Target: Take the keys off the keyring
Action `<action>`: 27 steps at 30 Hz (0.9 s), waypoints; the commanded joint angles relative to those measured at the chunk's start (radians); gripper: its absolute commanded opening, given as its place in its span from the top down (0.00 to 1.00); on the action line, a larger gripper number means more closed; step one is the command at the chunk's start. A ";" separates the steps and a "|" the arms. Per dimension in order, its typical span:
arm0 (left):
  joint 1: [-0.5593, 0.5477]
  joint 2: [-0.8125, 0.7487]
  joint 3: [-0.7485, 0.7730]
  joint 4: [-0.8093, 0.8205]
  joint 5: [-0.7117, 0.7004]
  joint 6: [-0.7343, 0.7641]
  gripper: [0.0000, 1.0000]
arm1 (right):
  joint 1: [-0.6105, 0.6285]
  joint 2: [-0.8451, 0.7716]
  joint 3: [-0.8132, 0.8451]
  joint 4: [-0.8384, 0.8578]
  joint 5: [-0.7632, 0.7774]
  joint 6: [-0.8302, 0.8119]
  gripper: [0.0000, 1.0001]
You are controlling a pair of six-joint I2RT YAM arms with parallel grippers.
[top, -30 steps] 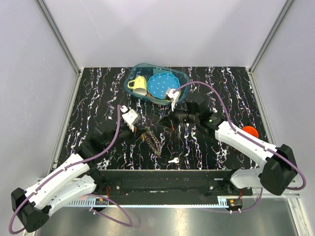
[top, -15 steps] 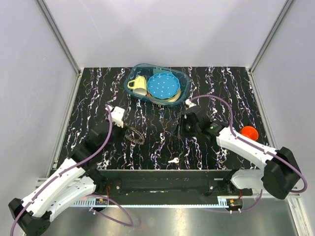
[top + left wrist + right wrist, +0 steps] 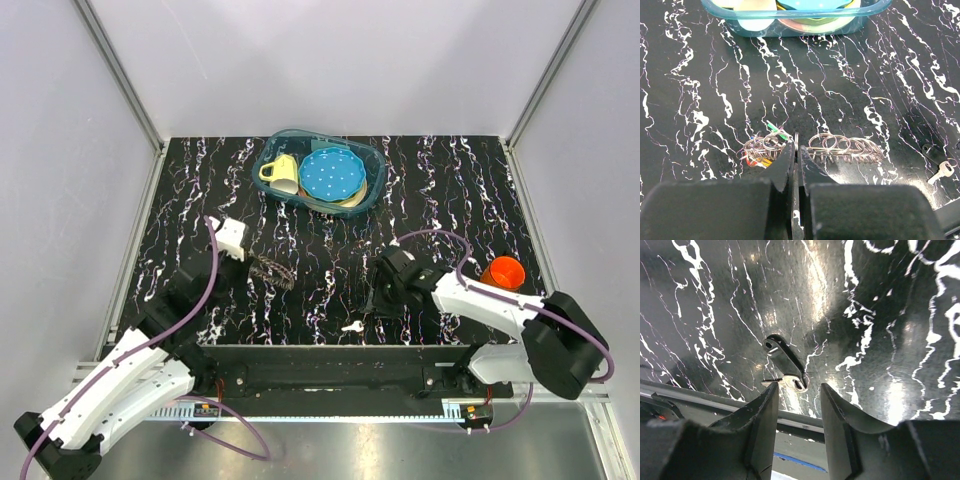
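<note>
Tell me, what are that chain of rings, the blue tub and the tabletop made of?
The keyring looks like bare polished metal: thin, silvery, glinting loops. The tub seems translucent teal plastic; dishes show through its wall. The tabletop is glossy black with white veins, stone or printed laminate; I cannot tell which.

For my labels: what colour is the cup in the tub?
The cup is yellow; top external view.

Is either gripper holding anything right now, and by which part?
Left gripper appears shut on the keyring, pinching one thin ring standing on edge mid-chain. Right gripper is open, holding nothing.
</note>
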 commanded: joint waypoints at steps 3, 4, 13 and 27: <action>0.004 -0.029 0.048 0.047 -0.003 -0.009 1.00 | 0.076 0.064 -0.015 0.067 0.023 0.118 0.55; 0.004 -0.034 0.048 0.049 -0.003 -0.009 1.00 | 0.085 0.072 -0.024 0.079 0.040 0.132 0.55; 0.004 -0.043 0.043 0.052 -0.008 -0.012 1.00 | 0.134 0.150 -0.039 0.133 0.088 0.189 0.59; 0.004 -0.040 0.040 0.049 -0.020 -0.015 1.00 | 0.049 0.183 0.050 0.102 0.327 0.111 1.00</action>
